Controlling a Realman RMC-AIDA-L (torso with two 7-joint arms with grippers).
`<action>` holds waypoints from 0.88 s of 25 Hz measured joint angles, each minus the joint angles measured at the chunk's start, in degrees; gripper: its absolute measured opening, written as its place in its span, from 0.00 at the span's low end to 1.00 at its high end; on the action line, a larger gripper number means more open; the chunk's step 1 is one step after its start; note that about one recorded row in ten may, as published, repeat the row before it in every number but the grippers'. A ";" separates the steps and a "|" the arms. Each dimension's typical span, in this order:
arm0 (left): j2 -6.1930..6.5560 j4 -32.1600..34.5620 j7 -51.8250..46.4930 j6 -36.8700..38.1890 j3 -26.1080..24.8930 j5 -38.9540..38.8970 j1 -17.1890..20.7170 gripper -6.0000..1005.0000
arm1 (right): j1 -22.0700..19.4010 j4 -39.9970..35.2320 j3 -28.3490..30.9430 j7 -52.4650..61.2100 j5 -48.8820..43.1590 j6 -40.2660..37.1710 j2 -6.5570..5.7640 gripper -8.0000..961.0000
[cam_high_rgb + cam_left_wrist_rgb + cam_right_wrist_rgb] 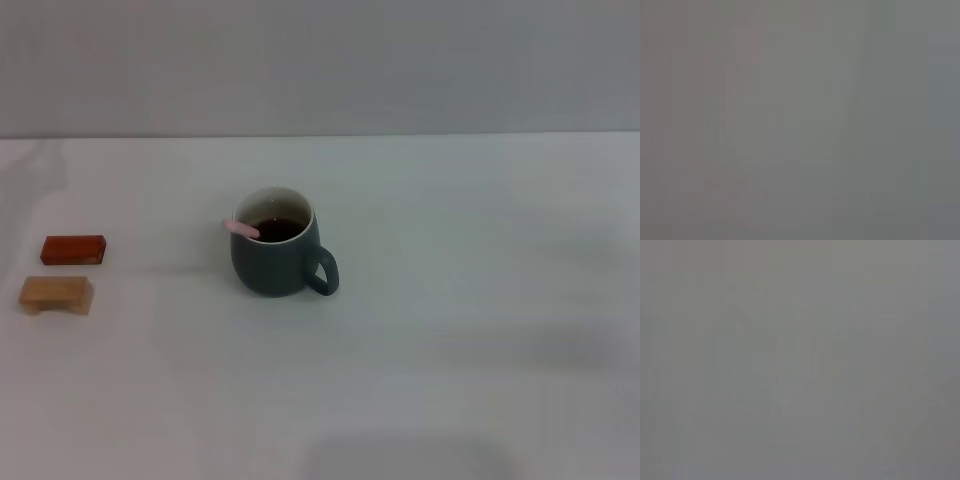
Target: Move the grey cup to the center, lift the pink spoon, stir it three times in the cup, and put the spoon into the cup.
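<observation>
The grey cup stands upright near the middle of the white table in the head view, its loop handle pointing to the front right and dark liquid inside. The pink spoon rests in the cup, its pale pink handle leaning over the left rim; its bowl is hidden in the liquid. Neither gripper nor arm shows in the head view. Both wrist views show only a plain grey field with nothing to make out.
A small red block lies at the table's left, and a tan wooden block sits just in front of it. The white table reaches back to a grey wall.
</observation>
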 joint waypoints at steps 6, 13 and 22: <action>0.11 5.64 13.15 -1.44 -2.13 -5.09 1.01 0.21 | 0.00 -7.86 2.18 0.03 1.33 -9.38 -0.04 0.08; 0.36 6.96 14.81 -0.64 -4.08 -5.70 3.94 0.25 | -1.79 -13.97 5.14 0.04 8.37 -16.36 -0.05 0.12; 0.16 9.08 19.88 -0.63 -5.81 -5.78 4.32 0.63 | -1.85 -20.66 6.14 0.00 12.36 -23.37 -0.13 0.50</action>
